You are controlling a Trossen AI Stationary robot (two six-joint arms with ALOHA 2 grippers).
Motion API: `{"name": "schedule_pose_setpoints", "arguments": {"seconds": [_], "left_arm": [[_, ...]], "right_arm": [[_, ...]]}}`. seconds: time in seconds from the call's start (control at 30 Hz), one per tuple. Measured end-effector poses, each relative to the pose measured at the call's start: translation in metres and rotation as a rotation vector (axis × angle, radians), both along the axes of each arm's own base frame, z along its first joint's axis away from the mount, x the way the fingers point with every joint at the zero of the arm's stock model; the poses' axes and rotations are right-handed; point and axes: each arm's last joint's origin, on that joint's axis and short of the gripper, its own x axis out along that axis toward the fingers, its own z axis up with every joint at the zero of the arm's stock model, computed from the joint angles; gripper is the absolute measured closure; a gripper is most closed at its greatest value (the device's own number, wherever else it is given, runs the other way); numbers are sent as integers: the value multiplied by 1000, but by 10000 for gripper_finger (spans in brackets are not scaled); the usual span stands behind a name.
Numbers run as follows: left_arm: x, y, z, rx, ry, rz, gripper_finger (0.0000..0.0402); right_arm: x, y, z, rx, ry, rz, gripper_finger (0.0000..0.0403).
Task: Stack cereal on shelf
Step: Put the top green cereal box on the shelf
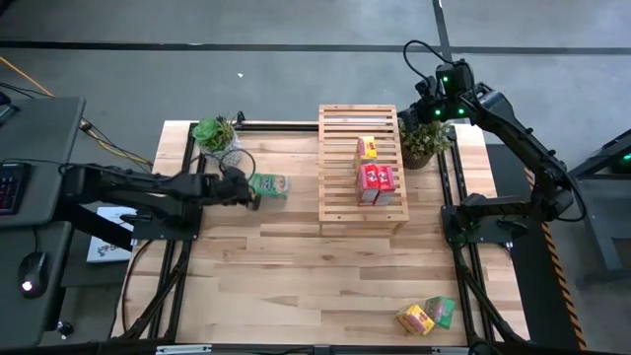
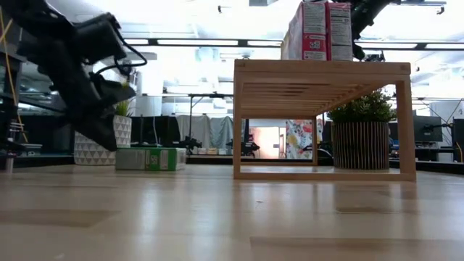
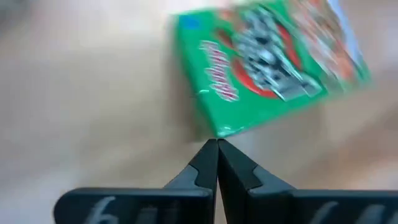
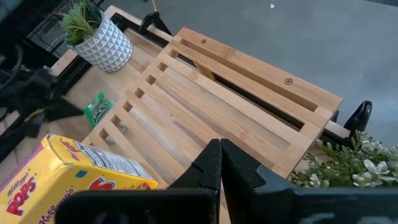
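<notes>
The slatted wooden shelf (image 1: 360, 168) stands at the table's middle back. On it stand one yellow cereal box (image 1: 367, 148) and two red boxes (image 1: 376, 183), which also show in the low view (image 2: 319, 29). A green box (image 1: 268, 184) lies flat on the table left of the shelf. My left gripper (image 1: 250, 193) is shut, with its tips at the box's left end (image 3: 221, 129). My right gripper (image 1: 427, 106) is shut and empty, up above the shelf's far right corner (image 4: 219, 144). A yellow box (image 1: 415, 319) and a green box (image 1: 441, 310) lie at the near right. My left gripper's shut fingertips (image 3: 217, 149) stand at one corner of the green box (image 3: 219, 130), coming low from the table's left. I cannot tell whether they touch it. The box lies flat on the table.
A potted plant in a white patterned pot (image 1: 215, 135) stands just behind my left gripper. A second plant in a ribbed pot (image 1: 426, 141) stands at the shelf's far right, under my right arm. Bare tabletop (image 1: 296, 276) lies in front of the shelf.
</notes>
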Motion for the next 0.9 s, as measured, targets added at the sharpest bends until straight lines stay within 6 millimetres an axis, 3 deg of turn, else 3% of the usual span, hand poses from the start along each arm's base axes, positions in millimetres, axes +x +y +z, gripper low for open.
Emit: {"name": "schedule_pose_setpoints", "arguments": {"seconds": [0.27, 0.4, 0.9], "left_arm": [[-1, 43, 10, 165, -91, 193, 402], [2, 45, 21, 171, -207, 151, 401], [-4, 46, 33, 222, -267, 190, 401]], "right_arm": [[0, 0, 1, 11, -14, -15, 403], [0, 0, 0, 6, -11, -11, 403], [0, -1, 0, -41, 18, 19, 403]]}}
